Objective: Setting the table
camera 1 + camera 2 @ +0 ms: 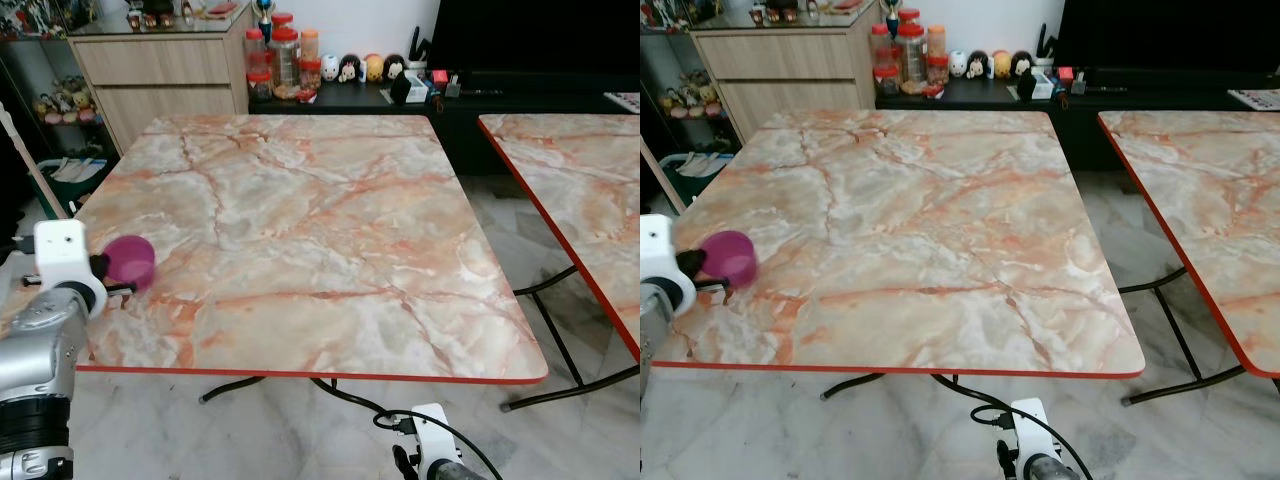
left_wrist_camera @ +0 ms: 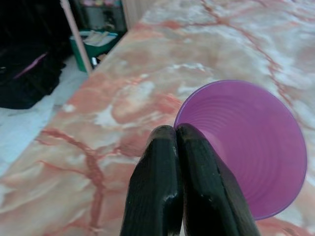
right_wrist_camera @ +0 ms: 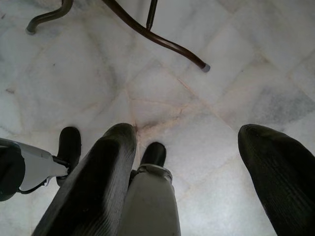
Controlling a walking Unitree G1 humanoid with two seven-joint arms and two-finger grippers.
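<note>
cup: I have the purple cup at the lower left of the head view, over the near-left corner of the marble table, tipped on its side with the mouth facing toward the wrist.
left gripper: the left gripper has its fingers pressed together on the cup's rim, wall pinched between them. Nothing else held.
contact: I can't tell whether the cup's lower edge touches the tabletop or hangs above it.
step: my read is placing the cup, early in the task; the table carries nothing else.
how to do it well: I'd roll the wrist to bring the cup upright first, move it further in from the red edge, lower until the base sits flat, then let go. A thin rim pinch can slip or flex the wall, so go slow.
left arm pose: forearm comes up from the lower left corner, wrist level with the tabletop, pointing inward.
right gripper: the right gripper hangs idle below the table edge, fingers spread wide, empty, facing the floor.
</note>
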